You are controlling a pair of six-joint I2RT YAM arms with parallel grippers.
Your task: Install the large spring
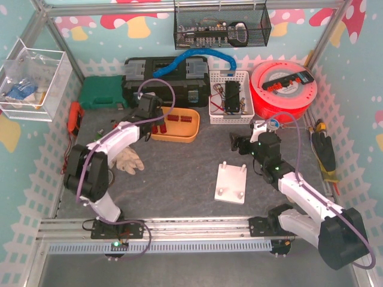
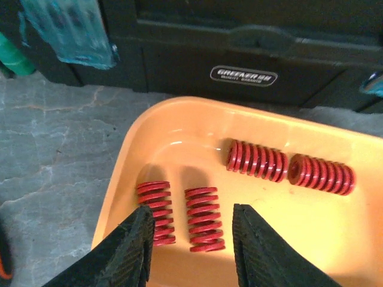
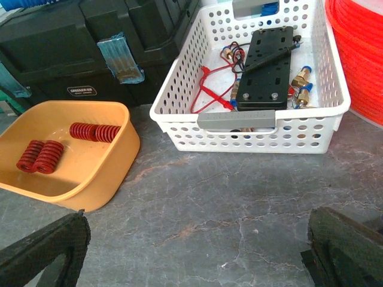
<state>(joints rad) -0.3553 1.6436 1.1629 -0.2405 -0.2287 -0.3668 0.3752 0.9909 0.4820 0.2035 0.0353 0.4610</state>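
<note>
Four red springs (image 2: 258, 161) lie in the orange tray (image 2: 179, 128). The left gripper (image 2: 192, 210) hovers well above the near middle spring (image 2: 204, 218), not clamped. The right gripper (image 3: 200, 218) is spread wide above the grey table (image 3: 239, 191), holding nothing.

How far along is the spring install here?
Done: nothing; the plate has bare pegs and all four springs lie in the tray. In hand: the left gripper hovers well above one spring, jaws not closed on it. Left: grip, lift, seat it on a peg. Right gripper hangs open.
</note>
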